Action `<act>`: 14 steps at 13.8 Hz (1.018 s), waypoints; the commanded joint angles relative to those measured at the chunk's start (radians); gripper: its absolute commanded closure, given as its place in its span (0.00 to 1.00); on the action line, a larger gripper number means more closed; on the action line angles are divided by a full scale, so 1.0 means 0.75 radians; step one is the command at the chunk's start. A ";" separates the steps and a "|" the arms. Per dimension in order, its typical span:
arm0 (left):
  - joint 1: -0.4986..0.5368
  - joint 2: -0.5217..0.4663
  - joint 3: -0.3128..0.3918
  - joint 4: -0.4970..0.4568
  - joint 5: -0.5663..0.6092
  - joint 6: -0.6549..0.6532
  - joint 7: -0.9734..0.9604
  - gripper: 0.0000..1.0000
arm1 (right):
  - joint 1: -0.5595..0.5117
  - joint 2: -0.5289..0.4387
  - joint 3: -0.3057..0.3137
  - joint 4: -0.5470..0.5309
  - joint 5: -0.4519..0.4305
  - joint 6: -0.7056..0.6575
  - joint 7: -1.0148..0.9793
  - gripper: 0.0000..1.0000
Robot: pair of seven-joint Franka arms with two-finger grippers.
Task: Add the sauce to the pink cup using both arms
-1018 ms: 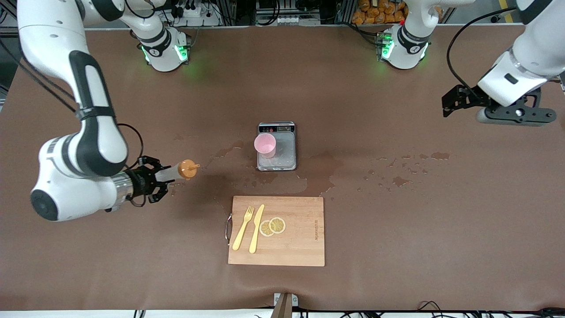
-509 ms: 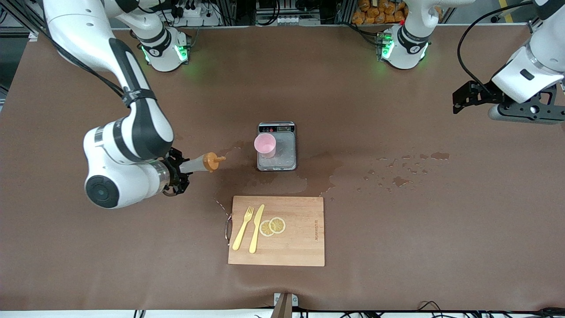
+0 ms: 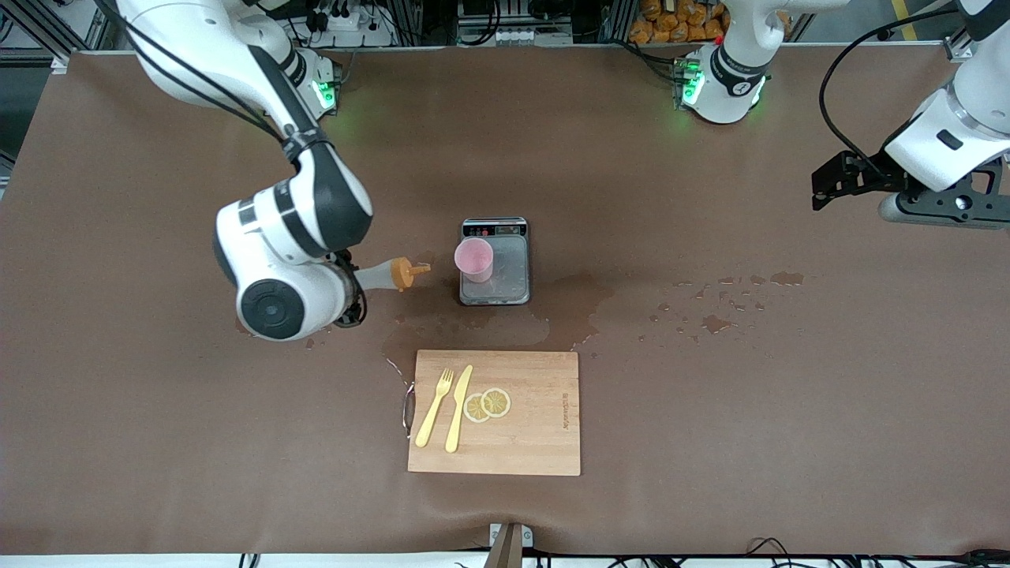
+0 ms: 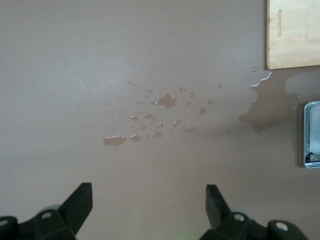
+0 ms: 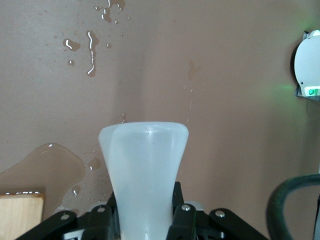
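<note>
The pink cup [image 3: 473, 259] stands upright on the grey scale [image 3: 505, 278] at mid table. My right gripper [image 3: 353, 285] is shut on the sauce bottle [image 3: 382, 274] and holds it lying level above the table. Its orange nozzle cap [image 3: 405, 273] points at the cup, a short gap from its rim. In the right wrist view the translucent bottle [image 5: 144, 160] fills the space between the fingers [image 5: 182, 215]; the cap is hidden there. My left gripper [image 3: 825, 188] is open and empty, up over the left arm's end of the table, also in its wrist view [image 4: 148, 192].
A wooden cutting board [image 3: 536, 442] lies nearer the front camera than the scale. It carries a yellow fork [image 3: 434, 407], a yellow knife [image 3: 458, 407] and lemon slices [image 3: 488, 404]. Wet spills [image 3: 572, 304] spread between board and scale, with droplets [image 3: 714, 322] toward the left arm's end.
My right arm has carried the sauce bottle across the table toward the pink cup. My left gripper has drifted slightly toward its end of the table.
</note>
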 commanded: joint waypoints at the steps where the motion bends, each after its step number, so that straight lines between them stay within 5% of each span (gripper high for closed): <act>1: -0.005 0.019 0.001 0.058 -0.026 -0.022 -0.018 0.00 | 0.116 -0.051 -0.009 -0.072 -0.110 -0.004 0.127 0.64; 14: -0.014 0.032 -0.007 0.058 -0.026 -0.030 -0.012 0.00 | 0.209 -0.049 -0.011 -0.041 -0.342 -0.188 0.338 0.65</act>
